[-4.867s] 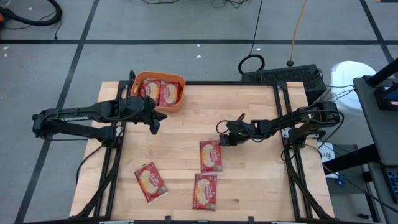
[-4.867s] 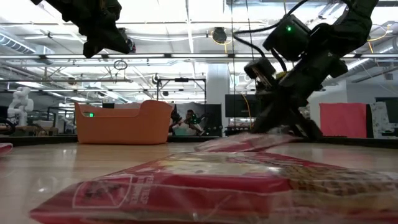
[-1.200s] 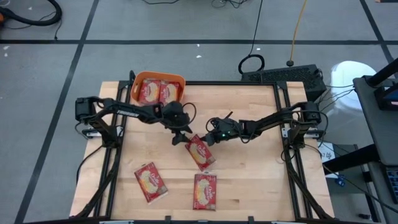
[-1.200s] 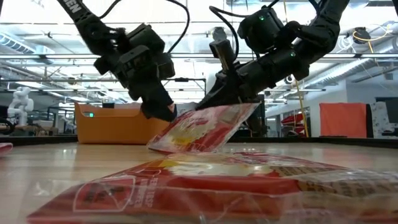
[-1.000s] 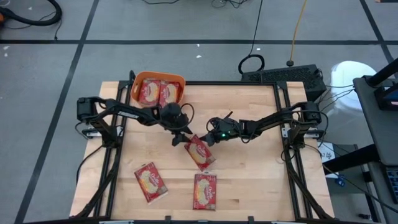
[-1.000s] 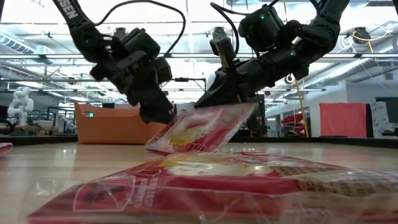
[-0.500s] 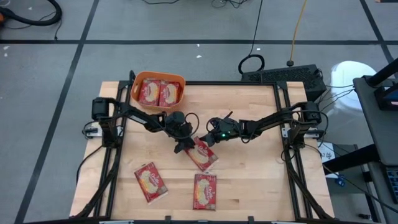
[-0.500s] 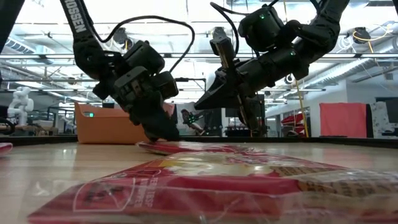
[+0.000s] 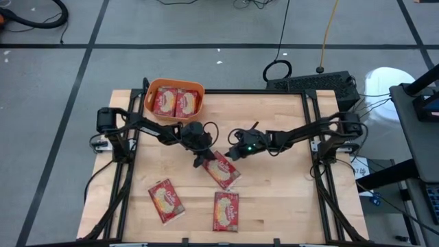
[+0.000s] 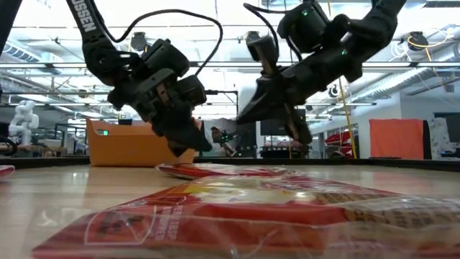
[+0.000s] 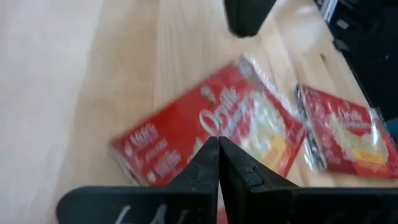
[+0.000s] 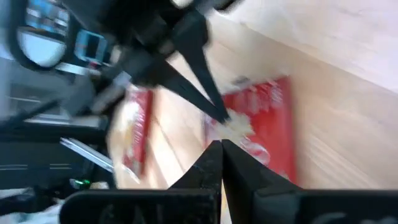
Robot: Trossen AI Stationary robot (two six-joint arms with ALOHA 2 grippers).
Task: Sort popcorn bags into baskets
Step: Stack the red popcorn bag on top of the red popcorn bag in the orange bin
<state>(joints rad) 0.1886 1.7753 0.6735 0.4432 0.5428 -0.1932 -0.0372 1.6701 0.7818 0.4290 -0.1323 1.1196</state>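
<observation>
A red popcorn bag [image 9: 224, 171] lies flat on the wooden table's middle, also seen low [image 10: 215, 171] and in the left wrist view [image 11: 186, 140]. My left gripper [image 9: 203, 160] is shut, its tips at the bag's far left corner and a little above it in the low view [image 10: 203, 148]. My right gripper [image 9: 235, 154] is shut too and hangs clear above the bag's far right side [image 10: 242, 119]. The orange basket [image 9: 175, 83] stands at the far left with two bags [image 9: 175, 102] lying in it. My left gripper has its shut fingertips [image 11: 217, 142] over the bag's far left corner [image 12: 235, 124], slanting down from the table's left. I cannot tell whether they touch it. The bag lies flat on the table.
Two more popcorn bags lie flat near the front edge, one at the left [image 9: 167, 200] and one in the middle [image 9: 227, 210]. The middle one fills the low view's foreground [image 10: 237, 216]. Bare wood shows on the table's right half.
The bag, held tilted with its far end raised at my right gripper, has dropped flat on the table. My left gripper has come down toward the bag's far left corner and shut.
</observation>
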